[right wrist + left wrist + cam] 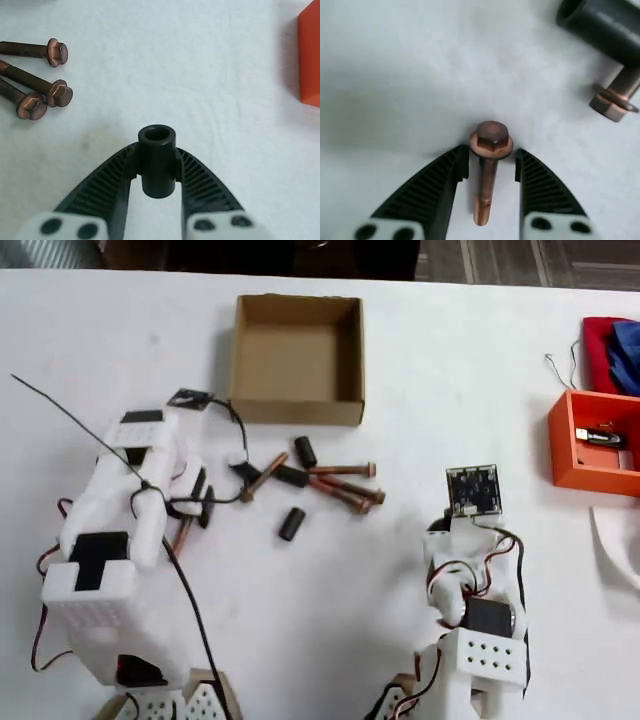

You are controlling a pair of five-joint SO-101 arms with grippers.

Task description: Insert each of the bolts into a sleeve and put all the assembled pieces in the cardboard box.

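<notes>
Parts for an assembly job lie on a white desk (400, 590). The left tool (491, 151) is spread, with one ribbed jaw on each side of a copper-coloured bolt (487, 187) and a sliver of desk visible between each jaw and the shank. The flanged hex head sits level with the jaw tips, and I cannot tell whether they touch the flange. The right tool (156, 149) is clamped on a short black sleeve (156, 172), gripping its outer wall about halfway along, with the open bore standing clear past the jaw tips. Three loose bolts (54, 93) lie near it, heads close together. Seen from above, the cardboard box (297, 412) stands open at the far side of the desk, beyond the loose bolts and some spare sleeves (291, 524). The bolt looks like solid metal: stiff, probably heavy for its size, with a smooth round shank likely to roll or swivel in a loose pinch. The best hold is probably high on the shank, just under the flange, leaving the tip free to enter the bore. The sleeve looks rigid, light and slick-sided, so a firm squeeze on its wall should do no harm, but both ends must stay clear.
</notes>
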